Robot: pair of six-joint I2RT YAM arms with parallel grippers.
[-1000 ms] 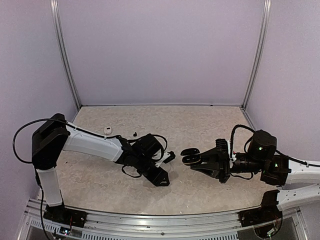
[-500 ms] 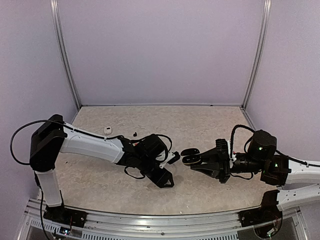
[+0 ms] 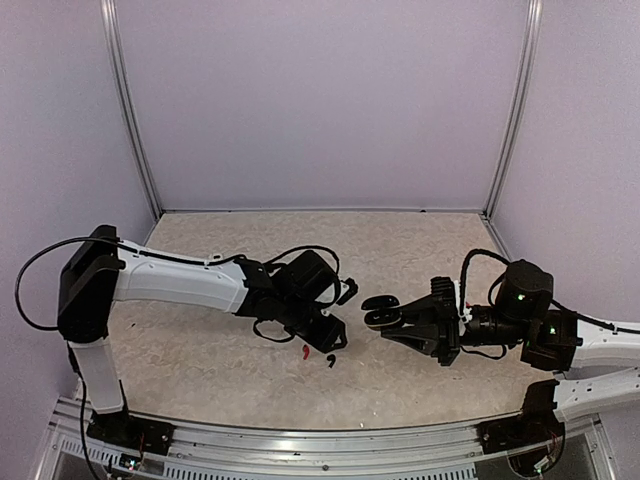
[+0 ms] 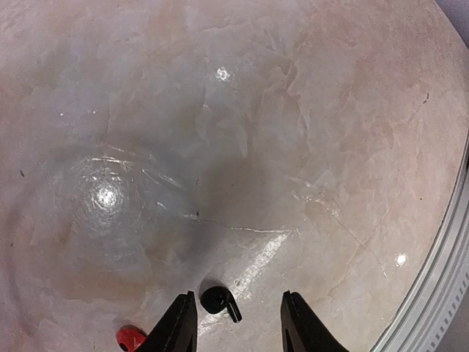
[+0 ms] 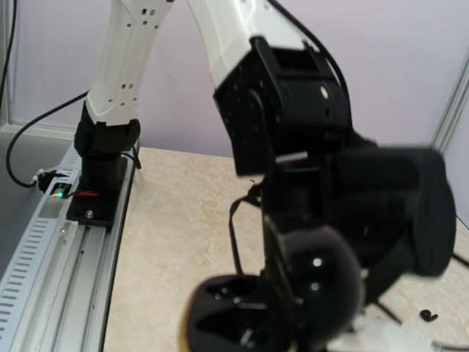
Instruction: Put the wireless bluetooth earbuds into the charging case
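Observation:
A black earbud (image 4: 218, 301) lies on the table between the fingers of my left gripper (image 4: 238, 326), closer to the left finger and touching neither. The jaws stand open. A red earbud (image 4: 130, 337) lies just outside the left finger. From above, the red earbud (image 3: 304, 351) and the black earbud (image 3: 330, 361) sit just in front of the left gripper (image 3: 328, 344). My right gripper (image 3: 400, 318) is shut on the black charging case (image 3: 379, 312), held off the table with its lid open. In the right wrist view the open case (image 5: 242, 323) is blurred and hides the fingers.
The left arm (image 3: 180, 285) stretches across the table's left half, with cable loops at its wrist. A small black piece (image 5: 427, 316) lies on the table further back. The metal rail (image 3: 320, 440) runs along the near edge.
The left arm's wrist has swung back and to the right, uncovering the red and black earbuds on the table. Its jaws have narrowed. The right arm and the case have not moved.

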